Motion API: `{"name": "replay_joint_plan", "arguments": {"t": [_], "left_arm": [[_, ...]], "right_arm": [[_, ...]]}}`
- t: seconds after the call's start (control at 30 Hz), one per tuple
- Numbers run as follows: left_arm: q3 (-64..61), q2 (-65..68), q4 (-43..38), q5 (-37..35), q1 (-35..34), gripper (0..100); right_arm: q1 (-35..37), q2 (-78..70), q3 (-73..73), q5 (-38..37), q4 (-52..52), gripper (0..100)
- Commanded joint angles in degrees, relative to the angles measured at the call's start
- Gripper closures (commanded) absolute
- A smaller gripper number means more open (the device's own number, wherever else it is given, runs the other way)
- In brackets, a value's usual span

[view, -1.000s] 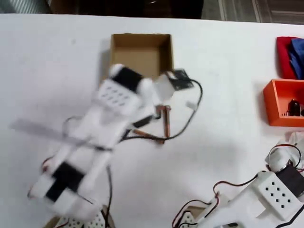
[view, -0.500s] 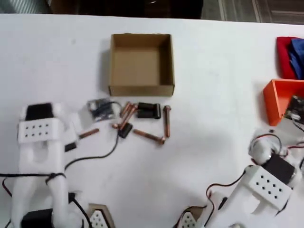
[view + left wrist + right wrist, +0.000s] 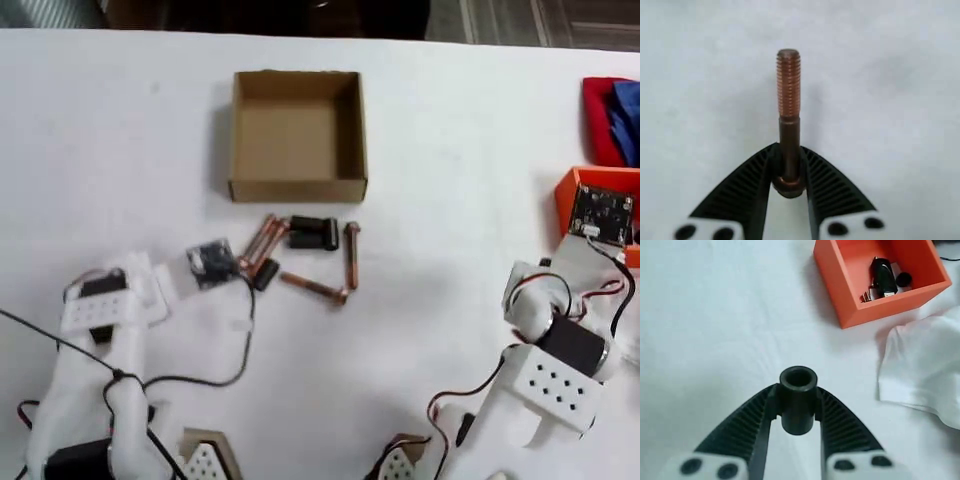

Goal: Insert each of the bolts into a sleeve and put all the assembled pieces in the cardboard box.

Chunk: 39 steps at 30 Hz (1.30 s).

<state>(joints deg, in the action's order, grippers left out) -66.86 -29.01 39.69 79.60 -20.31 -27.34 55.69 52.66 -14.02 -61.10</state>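
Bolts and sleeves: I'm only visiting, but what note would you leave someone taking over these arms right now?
Left pincer: shut on a bolt, gripped near its head.
Right pincer: shut on a sleeve, its hole empty.
Other bolts and loose sleeves lie on the table beside the cardboard box.
Done: nothing assembled, box empty.
Left: join the held pair, assemble the rest, box everything.

The left claw [image 3: 788, 156] grips a copper-coloured bolt [image 3: 789, 95] near its head end, its two black ribbed fingers [image 3: 756, 172] pressed against the smooth shank from either side. The head sits just inside the grip. The threaded end sticks straight out past the fingertips, away from the claw. Behind lies the plain white tabletop [image 3: 890, 75].
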Motion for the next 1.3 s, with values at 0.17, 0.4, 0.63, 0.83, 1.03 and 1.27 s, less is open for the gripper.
{"name": "replay_joint_plan", "arguments": {"t": [0.17, 0.4, 0.63, 0.83, 1.03, 1.27], "left_arm": [[-1.6, -2.2, -6.9, 21.4, -0.5, 97], [-1.6, -2.2, -6.9, 13.9, -0.5, 81], [-1.2, -2.5, -6.9, 9.2, -0.6, 81], [4.1, -2.7, -11.4, -8.0, -0.6, 82], [14.8, -2.7, -2.5, -52.6, -2.7, 82], [19.7, -2.3, 15.6, -90.1, 1.2, 82]], "right_arm": [[0.7, 2.1, -3.2, 0.4, -0.3, 97.6], [0.7, 2.1, -3.2, 0.4, -0.3, 97.6], [0.7, 2.1, -3.2, 0.4, -0.3, 97.6], [0.7, 2.1, -3.2, 0.4, -0.3, 97.6], [0.7, 2.1, -3.2, 0.4, -0.3, 97.6], [0.7, 2.1, -3.3, 0.4, -0.3, 97.6]]}}
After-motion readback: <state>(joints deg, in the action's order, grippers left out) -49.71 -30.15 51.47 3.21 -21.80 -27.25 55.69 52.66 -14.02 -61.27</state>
